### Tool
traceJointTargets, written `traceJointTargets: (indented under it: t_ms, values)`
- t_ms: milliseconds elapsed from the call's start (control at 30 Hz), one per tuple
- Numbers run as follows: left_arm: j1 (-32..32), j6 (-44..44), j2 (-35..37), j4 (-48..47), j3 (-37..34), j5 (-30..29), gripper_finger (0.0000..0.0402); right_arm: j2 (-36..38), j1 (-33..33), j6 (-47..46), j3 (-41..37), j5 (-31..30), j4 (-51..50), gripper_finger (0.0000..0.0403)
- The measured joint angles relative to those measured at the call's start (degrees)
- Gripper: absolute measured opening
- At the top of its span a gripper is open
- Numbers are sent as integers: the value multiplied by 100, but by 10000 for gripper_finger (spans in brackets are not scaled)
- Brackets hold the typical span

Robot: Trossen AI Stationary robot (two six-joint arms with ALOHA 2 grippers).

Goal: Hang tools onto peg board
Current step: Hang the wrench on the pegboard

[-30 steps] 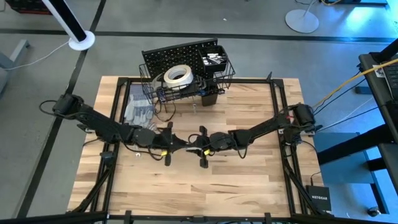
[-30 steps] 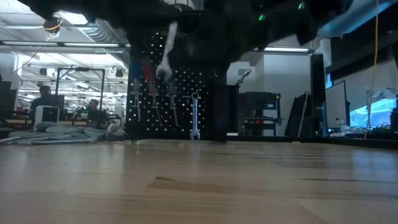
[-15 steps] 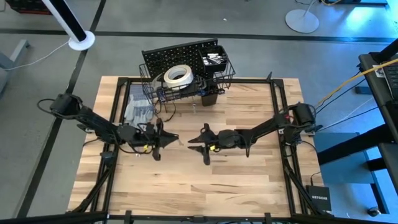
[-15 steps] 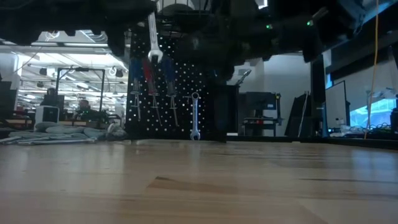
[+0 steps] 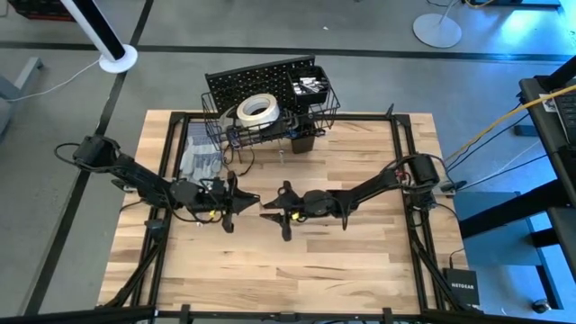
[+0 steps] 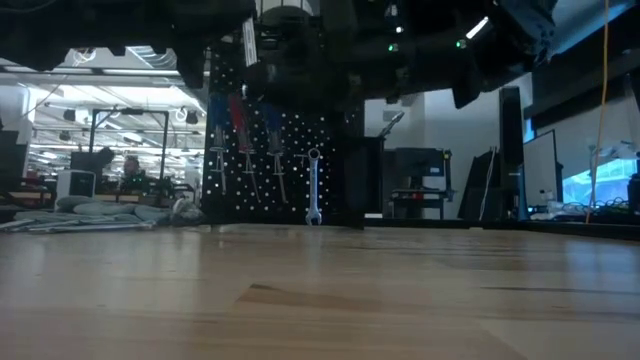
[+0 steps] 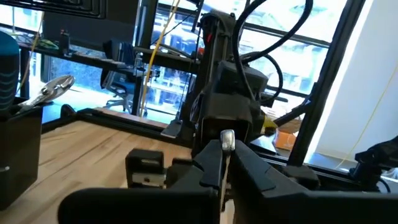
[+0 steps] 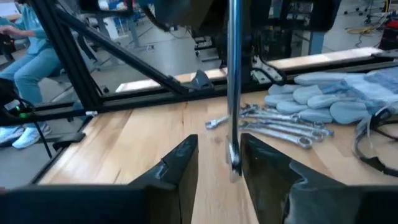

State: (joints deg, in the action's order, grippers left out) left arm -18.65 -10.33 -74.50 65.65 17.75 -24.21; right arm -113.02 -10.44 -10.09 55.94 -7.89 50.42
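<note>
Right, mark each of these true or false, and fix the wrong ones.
1. The white tape roll sits in the wire basket on the peg board. True.
2. The left claw is shut on a wrench. True.
3. The right claw is clamped tight on that wrench. False: its fingers stand apart, with the wrench hanging in the gap.
4. No wrenches are left on the table. False: several spare wrenches lie beside the grey gloves.
5. A hung wrench is already on the peg board. True.
</note>
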Motion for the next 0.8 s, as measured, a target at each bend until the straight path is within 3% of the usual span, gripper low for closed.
traceJointTargets:
  t_ms: [133,300,600,800]
  values:
    - [0,-12,0,-23,3,-2,5,-156,0,11,124,-7,-106,103]
    - [-4,-14,0,-24,3,35,8,-159,0,258,129,-41,-66,18]
    - [28,-44,7,-142,3,-15,61,17,0,311,51,-58,-272,14]
    - [78,-250,611,-1497,7,-19,111,686,20,462,-630,-203,-601,16]
